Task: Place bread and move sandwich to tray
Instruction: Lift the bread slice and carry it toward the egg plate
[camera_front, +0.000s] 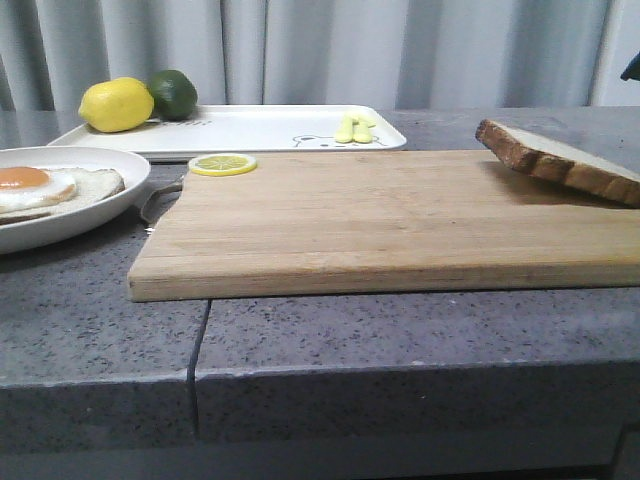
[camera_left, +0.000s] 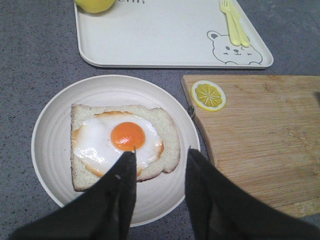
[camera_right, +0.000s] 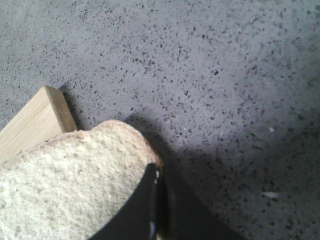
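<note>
The sandwich (camera_left: 122, 142), a bread slice topped with a fried egg and orange yolk, lies on its round white plate (camera_left: 50, 150); it also shows at the left of the front view (camera_front: 40, 188). My left gripper (camera_left: 162, 151) is open and empty, hovering over the plate's near edge. My right gripper (camera_right: 157, 170) is shut on the edge of the bread (camera_right: 65, 185). In the front view the bread (camera_front: 560, 160) is tilted at the right end of the cutting board. The white tray (camera_front: 260, 128) with the bear drawing lies behind.
A bamboo cutting board (camera_front: 380, 220) fills the middle, with a lemon slice (camera_front: 222, 164) on its far left corner. A lemon (camera_front: 115, 104) and an avocado (camera_front: 174, 92) sit on the tray's left, and yellow cutlery (camera_front: 355, 128) on its right. The grey counter edge is near.
</note>
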